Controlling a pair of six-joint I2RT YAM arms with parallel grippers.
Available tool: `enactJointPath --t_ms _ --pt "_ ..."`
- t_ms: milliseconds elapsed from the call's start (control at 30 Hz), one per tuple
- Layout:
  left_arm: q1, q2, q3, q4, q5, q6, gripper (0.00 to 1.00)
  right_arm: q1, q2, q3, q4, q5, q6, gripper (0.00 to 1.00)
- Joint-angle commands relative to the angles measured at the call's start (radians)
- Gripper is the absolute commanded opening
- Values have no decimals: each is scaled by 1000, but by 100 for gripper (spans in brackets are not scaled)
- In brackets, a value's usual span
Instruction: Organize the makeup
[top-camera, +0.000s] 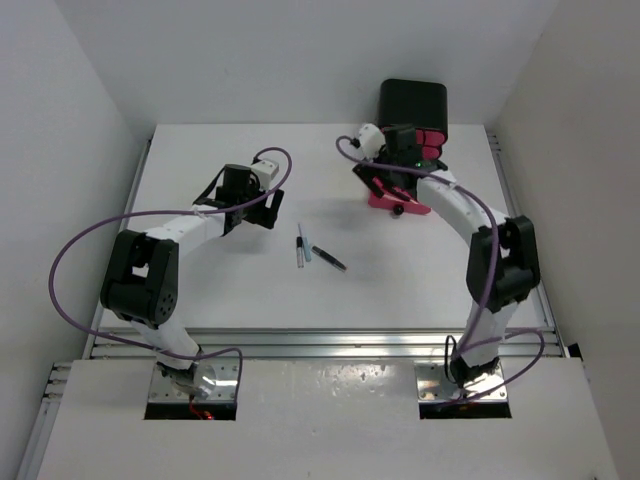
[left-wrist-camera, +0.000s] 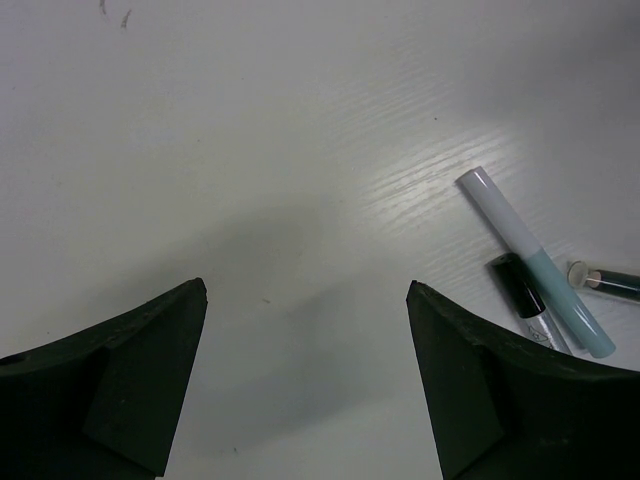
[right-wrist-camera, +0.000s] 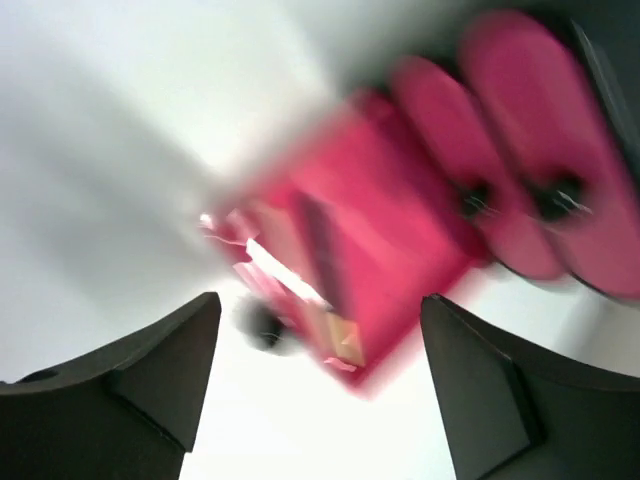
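Makeup sticks (top-camera: 304, 247), thin, black and pale blue, lie on the white bench (top-camera: 200, 290). Left jaws are apart beside them. Right jaws are apart over a pink drawer (right-wrist-camera: 390, 220).

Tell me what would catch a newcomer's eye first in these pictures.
The bright pink drawer, drawn out in front of the black box at the far right of the table, stands out most. The right gripper is open just above it, though that wrist view is blurred. Next come the thin makeup sticks lying loose near the middle, right of the open left gripper.
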Motion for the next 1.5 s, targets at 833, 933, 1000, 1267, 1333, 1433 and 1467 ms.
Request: enactJointPath --t_ms 833,933,1000,1267,1333,1433,1467 --pt "-6 -36 -26 30 -4 -17 87 343 77 -362 108 -187 338 17" --pt "-6 -36 -26 30 -4 -17 87 330 45 -388 99 -124 322 1" --pt "-6 -36 -26 30 -4 -8 87 316 19 -380 75 -110 289 1" --pt "-15 -36 -26 21 -4 -8 87 143 -101 -272 154 -27 -57 1" --pt "-15 -45 -17 21 -4 -8 87 60 -56 -189 127 -39 -125 1" --pt "-15 -45 -5 2 -4 -8 87 17 29 -149 140 -27 -288 1" --pt "-25 -45 -5 -7 -4 -8 87 15 45 -130 151 -9 -317 1"
